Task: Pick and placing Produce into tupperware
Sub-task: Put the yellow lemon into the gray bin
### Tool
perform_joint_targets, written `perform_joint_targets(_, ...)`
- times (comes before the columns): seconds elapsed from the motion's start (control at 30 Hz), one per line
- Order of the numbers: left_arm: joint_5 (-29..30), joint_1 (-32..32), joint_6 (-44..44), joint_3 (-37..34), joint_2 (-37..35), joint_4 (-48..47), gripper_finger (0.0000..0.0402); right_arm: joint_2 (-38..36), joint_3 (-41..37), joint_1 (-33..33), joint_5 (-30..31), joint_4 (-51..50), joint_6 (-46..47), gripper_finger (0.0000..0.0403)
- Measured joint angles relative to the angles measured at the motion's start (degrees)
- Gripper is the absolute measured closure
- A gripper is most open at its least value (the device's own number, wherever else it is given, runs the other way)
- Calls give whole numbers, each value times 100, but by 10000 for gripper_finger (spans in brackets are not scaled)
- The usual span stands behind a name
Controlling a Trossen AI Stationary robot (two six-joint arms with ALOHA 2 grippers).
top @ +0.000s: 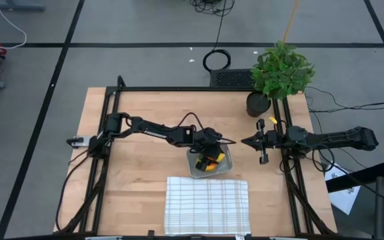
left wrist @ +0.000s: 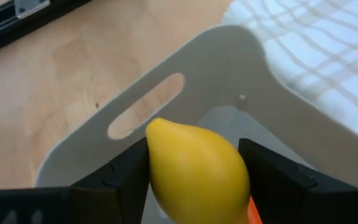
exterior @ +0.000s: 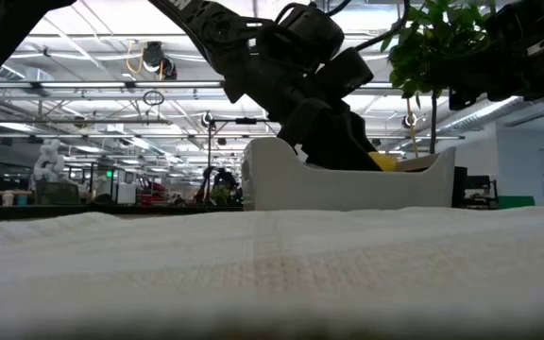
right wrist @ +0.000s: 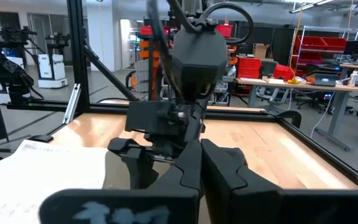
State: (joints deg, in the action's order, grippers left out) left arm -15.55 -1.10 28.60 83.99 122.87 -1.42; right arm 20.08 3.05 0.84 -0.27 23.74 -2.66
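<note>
The tupperware (top: pixel 197 168) is a shallow grey tub at the table's middle; its wall has a slot handle (left wrist: pixel 145 115). My left gripper (top: pixel 209 156) reaches into it, shut on the yellow lemon (left wrist: pixel 194 168). The orange carrot (left wrist: pixel 252 211) lies in the tub under the gripper, and orange and yellow show there in the high view (top: pixel 213 162). I cannot pick out the banana. In the low view the tub (exterior: pixel 348 184) stands behind the cloth with a yellow bit (exterior: pixel 383 161) at its rim. My right gripper (top: pixel 247 141) waits shut and empty to the tub's right. My left gripper pinches the lemon by its two opposite sides (left wrist: pixel 156 171) between the two fingers (left wrist: pixel 126 177). The fingers slant down into the tub from the table's left. The lemon's pointed end (left wrist: pixel 154 126) faces the tub's slotted wall. Whether it touches the tub's floor I cannot tell.
A white grid-patterned cloth (top: pixel 207 203) lies just in front of the tub at the near edge. A potted green plant (top: pixel 280 72) stands at the far right corner. Black frame rails (top: pixel 104 153) run along the table's left and right sides.
</note>
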Motion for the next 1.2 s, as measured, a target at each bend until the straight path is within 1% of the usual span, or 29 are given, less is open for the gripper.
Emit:
perform_joint_targets(0.23,0,-4,115,0,0,89,172,0,2,0,0,1,-8,403)
perform_joint_targets(0.47,3,14,229,-3,207,376,172,-3,2,0,0,2,-19,403)
perform_joint_targets(0.93,-1,13,230,-4,267,391,172,-4,2,0,0,1,-61,403)
perform_joint_targets(1.2,-316,12,138,-4,267,313,172,-4,1,0,0,3,-63,403)
